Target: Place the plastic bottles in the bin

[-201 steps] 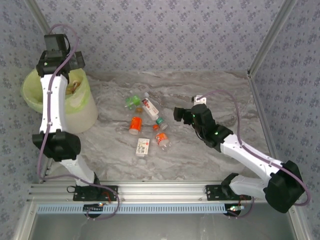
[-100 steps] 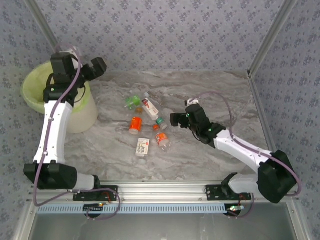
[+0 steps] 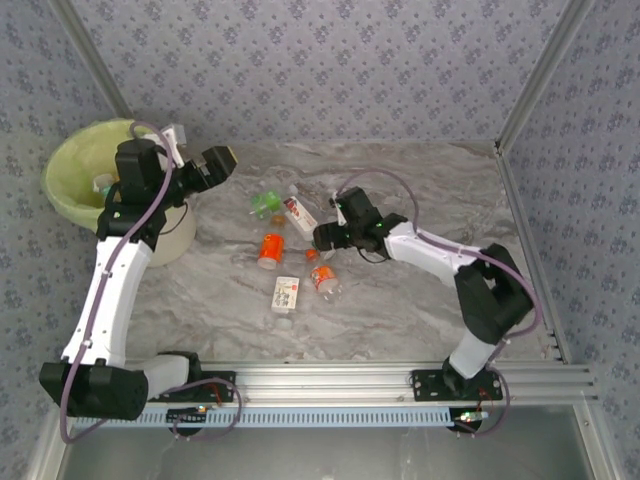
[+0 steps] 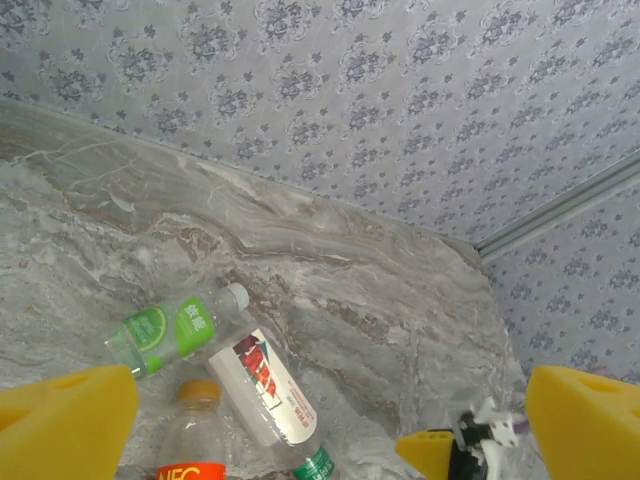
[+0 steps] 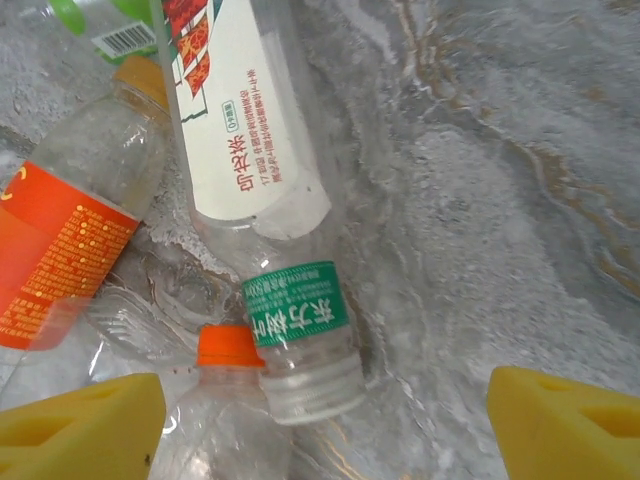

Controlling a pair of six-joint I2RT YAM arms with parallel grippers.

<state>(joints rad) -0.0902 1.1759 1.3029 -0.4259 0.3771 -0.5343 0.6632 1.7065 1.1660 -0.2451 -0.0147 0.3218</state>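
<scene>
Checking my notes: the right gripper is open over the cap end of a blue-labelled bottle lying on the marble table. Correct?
No. The right wrist view shows the bottle under the right gripper has a white label with red print, not blue; the rest holds.

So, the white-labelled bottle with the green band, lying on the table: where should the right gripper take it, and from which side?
Probably at the green band near the cap, from straight above. The white-labelled bottle lies flat, and there it is narrowest. Bare table on one side leaves room for a finger; the orange-capped bottle crowds the other. The right gripper hangs open above that end.
</scene>
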